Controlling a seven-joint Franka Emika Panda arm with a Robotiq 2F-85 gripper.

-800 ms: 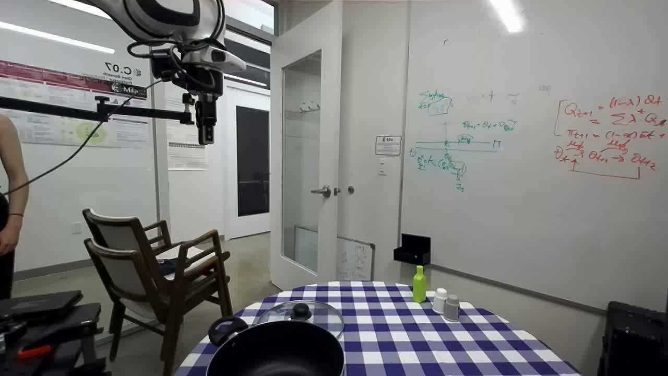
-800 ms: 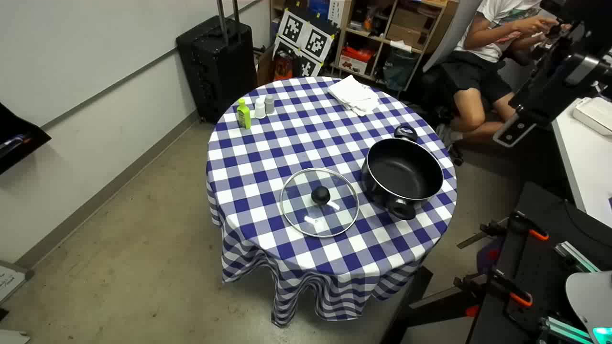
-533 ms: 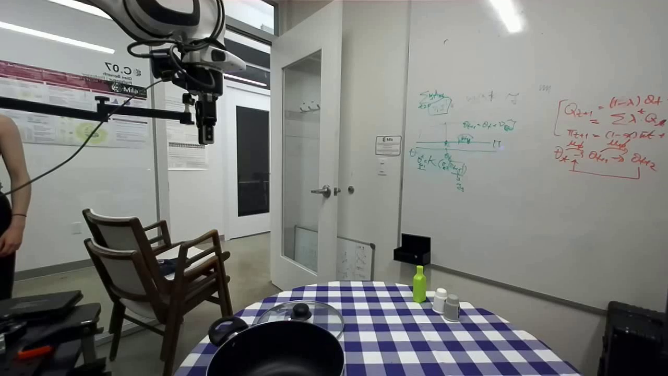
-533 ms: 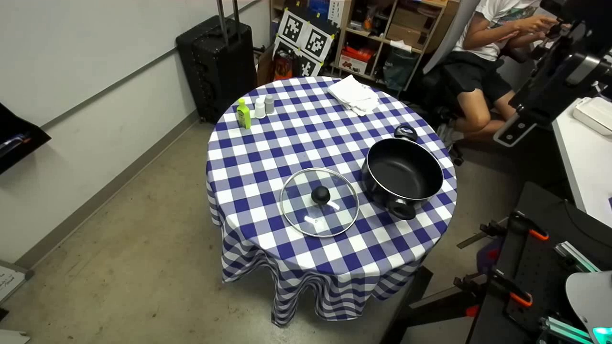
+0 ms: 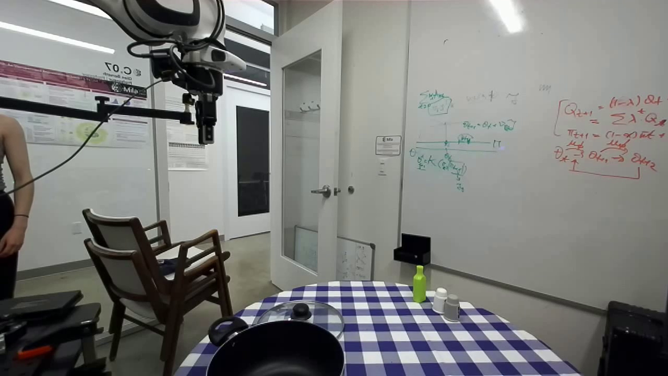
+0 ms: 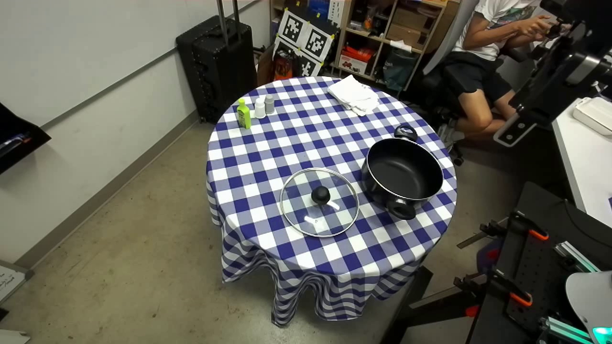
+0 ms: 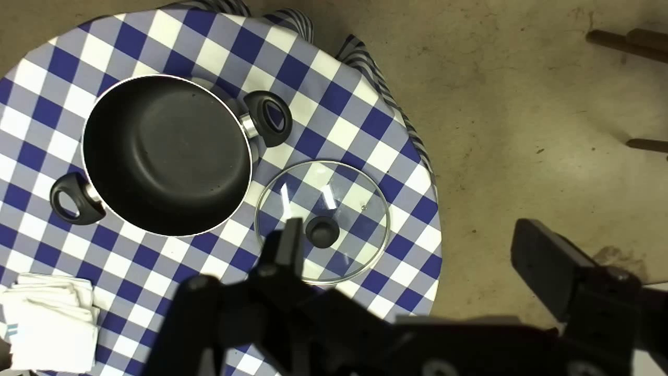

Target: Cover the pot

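The pot (image 6: 404, 167) is wide, round and black with two side handles. It stands uncovered on the checked tablecloth and also shows in the wrist view (image 7: 172, 151) and, cut off by the lower edge, in an exterior view (image 5: 276, 350). The glass lid (image 6: 321, 195), with a round black knob, lies flat beside it, knob up. The lid also shows in the wrist view (image 7: 322, 232) and partly behind the pot in an exterior view (image 5: 301, 312). My gripper (image 7: 408, 227) is open and empty, high above the table, also seen in both exterior views (image 5: 205, 134) (image 6: 514, 131).
A green bottle (image 6: 244, 114), a white shaker (image 6: 259, 108) and a grey shaker (image 6: 269, 104) stand near the table's edge. Folded white cloths (image 6: 354, 95) lie on the tablecloth (image 6: 306, 138). A seated person (image 6: 483, 57) is behind the table; wooden chairs (image 5: 156, 277) stand on the floor.
The arm, gripper, pot and lid have not visibly moved. The standing person at the edge of an exterior view has shifted slightly right, and the seated person's hands and legs have moved a little.
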